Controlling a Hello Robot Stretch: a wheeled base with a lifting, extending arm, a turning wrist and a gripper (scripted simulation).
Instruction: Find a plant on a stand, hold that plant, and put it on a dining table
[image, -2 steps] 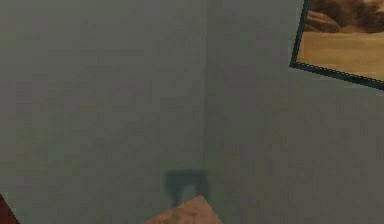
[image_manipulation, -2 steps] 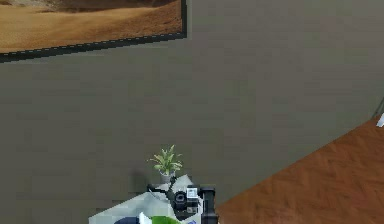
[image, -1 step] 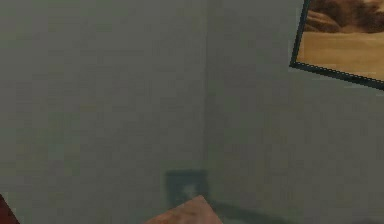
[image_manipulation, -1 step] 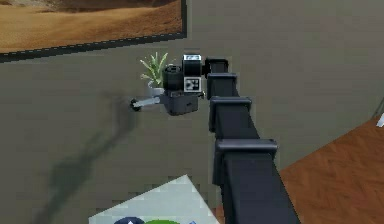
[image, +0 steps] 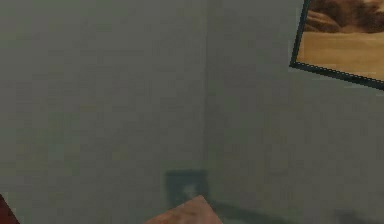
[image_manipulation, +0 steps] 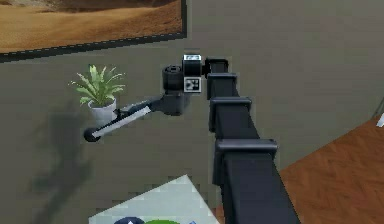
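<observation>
The gripper (image_manipulation: 96, 131), on its dark, square-sectioned arm (image_manipulation: 240, 140), holds a spiky green plant (image_manipulation: 97, 86) in a smooth white pot, hanging just below the dark-framed sandy painting (image_manipulation: 90, 22).

My forward view is dim: the walls (image: 100, 90) are flatly lit, and the framed picture (image: 345, 40) at upper right is the brightest patch. In the arm side view I see a soft grey shadow on the back wall (image_manipulation: 300, 60) at lower left of the plant (image_manipulation: 98, 88), so light seems to fall from the upper right. The arm (image_manipulation: 240, 130) catches light on its top faces; the floor (image_manipulation: 340, 170) at lower right is brighter.
</observation>
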